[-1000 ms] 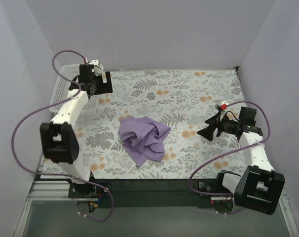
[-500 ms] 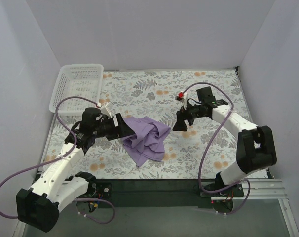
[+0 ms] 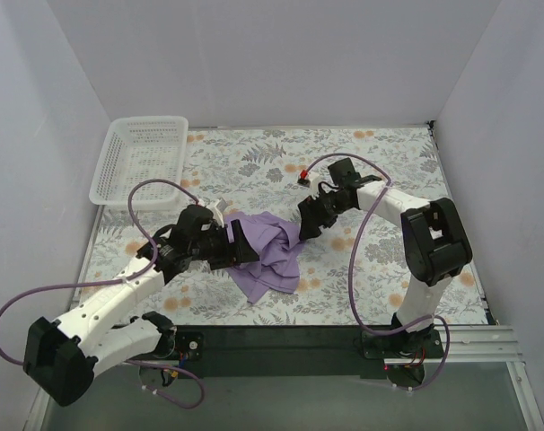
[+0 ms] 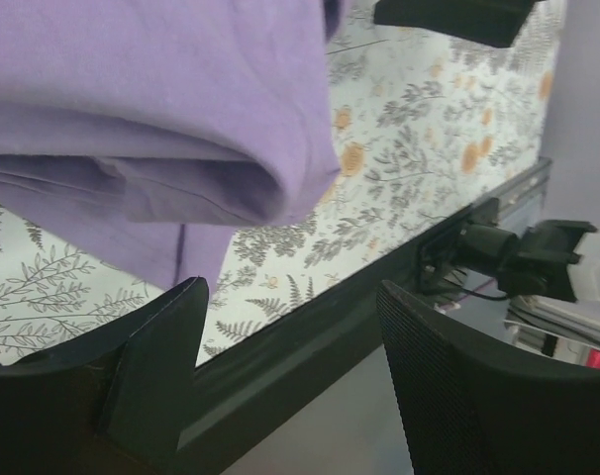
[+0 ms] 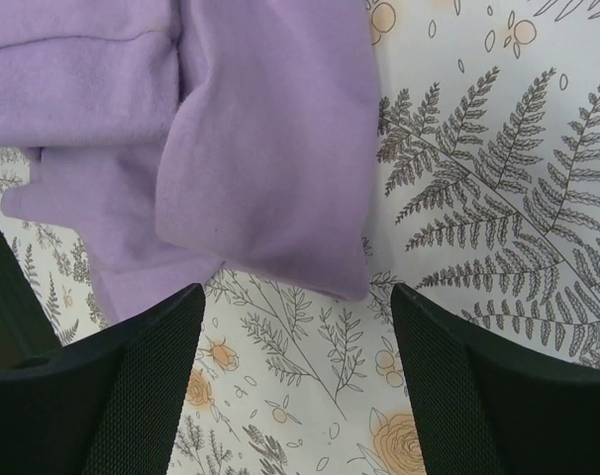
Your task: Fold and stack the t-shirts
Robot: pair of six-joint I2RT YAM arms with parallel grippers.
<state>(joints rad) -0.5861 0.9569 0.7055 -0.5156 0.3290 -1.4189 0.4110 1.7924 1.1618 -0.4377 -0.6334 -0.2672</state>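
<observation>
1. T-shirt (image 3: 270, 253): lavender, crumpled in a heap near the middle of the floral surface (image 3: 389, 171). Its longer run is judged to lie from far edge to near edge.
2. Left hand (image 3: 240, 242): jaws apart, nothing held, placed at the heap's left edge.
3. Right hand (image 3: 306, 224): jaws apart, empty, placed just beside the heap's far-right corner. The heap is thus flanked, with both hands about equally near.

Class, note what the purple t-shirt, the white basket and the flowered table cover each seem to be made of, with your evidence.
T-shirt: soft matt knit cloth, probably cotton; it slumps in rounded folds with a stitched seam.
Basket: rigid white plastic, judging by its moulded lattice walls.
Table cover: thin printed sheet lying flat; cloth or vinyl, the look leaves it open.
</observation>
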